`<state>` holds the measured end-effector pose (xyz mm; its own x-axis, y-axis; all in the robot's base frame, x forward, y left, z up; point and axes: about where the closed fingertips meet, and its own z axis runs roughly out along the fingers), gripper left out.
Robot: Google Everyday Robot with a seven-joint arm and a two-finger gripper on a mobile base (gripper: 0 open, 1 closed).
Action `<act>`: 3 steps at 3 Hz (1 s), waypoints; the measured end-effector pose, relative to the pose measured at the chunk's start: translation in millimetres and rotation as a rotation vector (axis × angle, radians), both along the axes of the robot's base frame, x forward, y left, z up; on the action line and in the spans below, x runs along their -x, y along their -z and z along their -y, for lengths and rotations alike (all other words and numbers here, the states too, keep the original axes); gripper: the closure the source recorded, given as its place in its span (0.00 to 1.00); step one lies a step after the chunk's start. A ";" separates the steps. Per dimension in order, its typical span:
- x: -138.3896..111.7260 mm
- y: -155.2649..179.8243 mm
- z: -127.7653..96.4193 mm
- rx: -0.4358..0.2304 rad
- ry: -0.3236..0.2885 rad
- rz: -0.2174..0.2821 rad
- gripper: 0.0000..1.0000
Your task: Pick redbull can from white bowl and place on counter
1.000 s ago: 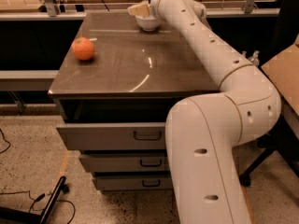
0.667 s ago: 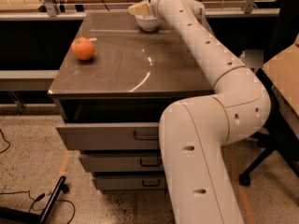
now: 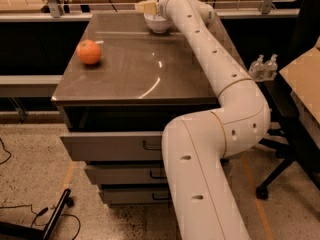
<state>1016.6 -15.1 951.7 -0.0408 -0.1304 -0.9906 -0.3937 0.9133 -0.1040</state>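
The white bowl (image 3: 157, 24) stands at the far edge of the counter (image 3: 135, 69), right of its middle. My gripper (image 3: 150, 6) reaches over the bowl from the right, at the end of the long white arm (image 3: 210, 59), its tan end just above the bowl's rim. The redbull can is hidden behind the gripper and the bowl's wall.
An orange fruit (image 3: 89, 52) lies on the counter's left side. The grey cabinet has three drawers (image 3: 115, 146) below. Two small bottles (image 3: 264, 65) stand to the right, beside a dark chair (image 3: 300, 84). A rail (image 3: 75, 15) runs behind the counter.
The arm's elbow and lower links have shifted a little in view. The gripper stays over the bowl.
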 end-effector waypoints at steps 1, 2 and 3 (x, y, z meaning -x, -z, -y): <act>-4.9 4.4 -4.0 -0.056 0.003 -0.007 0.00; -10.5 11.8 -8.8 -0.071 0.016 -0.008 0.00; -14.3 16.0 -13.9 -0.062 0.021 0.006 0.00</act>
<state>1030.9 -1.2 935.7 -0.0369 -0.0677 -0.9970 -0.3735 0.9263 -0.0491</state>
